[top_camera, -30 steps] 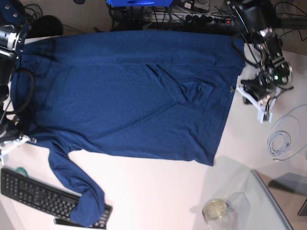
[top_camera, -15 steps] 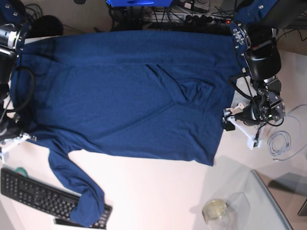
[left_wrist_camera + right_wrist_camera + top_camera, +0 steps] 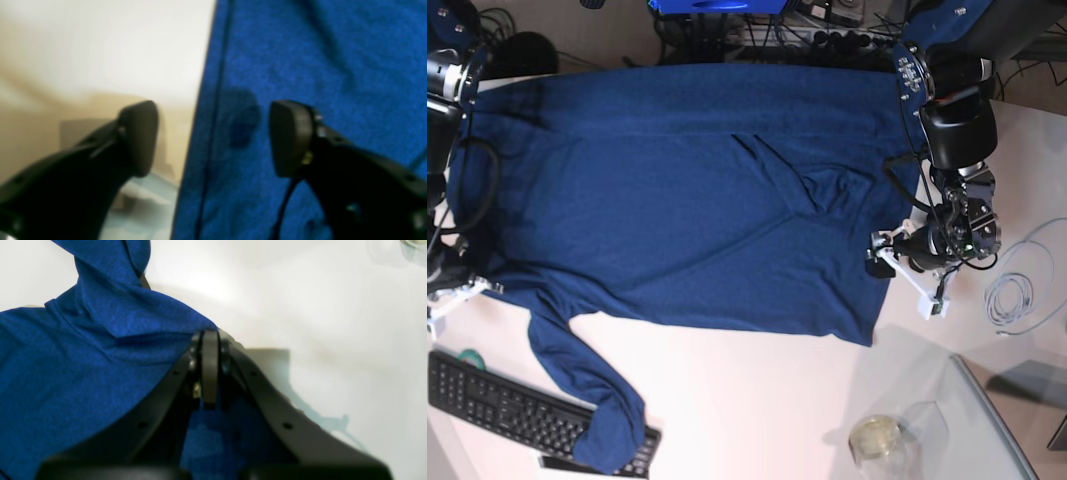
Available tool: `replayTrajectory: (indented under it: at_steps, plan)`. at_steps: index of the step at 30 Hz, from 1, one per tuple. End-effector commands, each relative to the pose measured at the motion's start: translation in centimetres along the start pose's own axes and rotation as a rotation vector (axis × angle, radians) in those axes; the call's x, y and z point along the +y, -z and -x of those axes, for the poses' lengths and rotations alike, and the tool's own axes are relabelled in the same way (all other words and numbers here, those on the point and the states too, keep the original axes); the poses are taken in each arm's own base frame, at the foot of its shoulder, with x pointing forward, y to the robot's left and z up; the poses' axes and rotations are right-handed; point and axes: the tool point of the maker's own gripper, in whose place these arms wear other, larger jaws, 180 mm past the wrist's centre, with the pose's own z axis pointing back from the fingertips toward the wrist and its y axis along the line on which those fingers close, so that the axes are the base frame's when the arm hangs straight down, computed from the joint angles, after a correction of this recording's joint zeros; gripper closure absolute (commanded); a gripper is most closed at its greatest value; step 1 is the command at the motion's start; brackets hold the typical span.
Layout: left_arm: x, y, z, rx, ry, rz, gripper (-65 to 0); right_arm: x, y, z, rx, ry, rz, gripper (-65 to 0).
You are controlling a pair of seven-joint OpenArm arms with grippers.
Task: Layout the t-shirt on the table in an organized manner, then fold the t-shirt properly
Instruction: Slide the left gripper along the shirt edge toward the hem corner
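The navy t-shirt (image 3: 687, 190) lies spread on the white table (image 3: 757, 400), with a crease near its middle and one sleeve (image 3: 587, 390) trailing to the front left. My left gripper (image 3: 902, 280) stands open at the shirt's right edge. In the left wrist view its jaws (image 3: 213, 136) straddle the hem (image 3: 206, 100), one finger over the table and one over the cloth. My right gripper (image 3: 210, 340) is shut on a bunched bit of t-shirt (image 3: 100, 350) at the left edge, by the sleeve (image 3: 457, 290).
A black keyboard (image 3: 507, 405) sits at the front left, with the sleeve's end lying over it. A glass panel (image 3: 997, 430) and a small clear cup (image 3: 877, 438) are at the front right. A white cable coil (image 3: 1017, 295) lies right of the left gripper.
My left arm has come down and leftward from beside the shirt to its right hem, and its jaws have opened. The right arm and the shirt have stayed put.
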Motion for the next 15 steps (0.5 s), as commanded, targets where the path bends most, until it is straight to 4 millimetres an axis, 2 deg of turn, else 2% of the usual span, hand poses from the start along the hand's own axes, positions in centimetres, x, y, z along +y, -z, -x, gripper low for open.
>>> replayTrajectory:
  at_steps: [1,6,9,10,15]
  plan:
    - [0.1,0.1,0.5,0.032,-0.006,0.005,-40.5,-0.2,-0.8,-2.7,-0.067,-0.01,-0.002,0.0]
    - [-0.5,1.4,2.4,0.023,-0.058,0.036,-16.6,-0.3,-0.8,-2.5,-0.065,-0.01,0.0,0.0]
    - [-0.3,1.5,2.5,0.021,-0.067,0.037,-2.3,-0.5,-0.8,-2.3,-0.064,-0.011,0.004,0.0]
    - [0.0,1.3,2.4,0.02,-0.065,0.031,0.0,-0.6,-0.8,-2.2,-0.061,-0.012,0.005,0.0]
    - [0.8,1.2,2.2,0.015,-0.078,0.001,0.0,-0.6,-0.8,-2.0,-0.058,-0.012,0.006,0.0]
